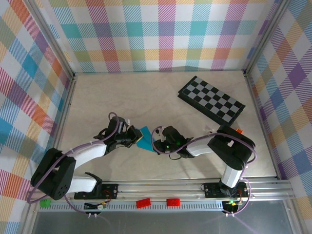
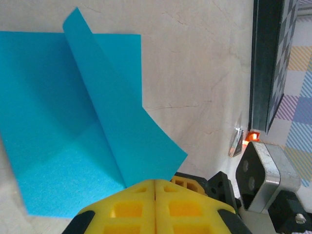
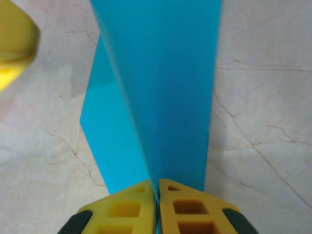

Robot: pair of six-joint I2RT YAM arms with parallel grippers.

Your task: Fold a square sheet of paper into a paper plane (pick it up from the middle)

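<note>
The left gripper (image 2: 155, 184) is shut and empty while the right gripper (image 3: 157, 188) pinches shut on one end of the creased cyan square sheet of paper (image 1: 144, 137) on the counter (image 1: 122, 97), likely to shape a fold.

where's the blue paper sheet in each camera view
top external: blue paper sheet near centre.
left wrist: the sheet in the left half, one flap raised.
right wrist: the sheet up the middle from the bottom edge.
shared landmark: veined beige tabletop under it.
</note>
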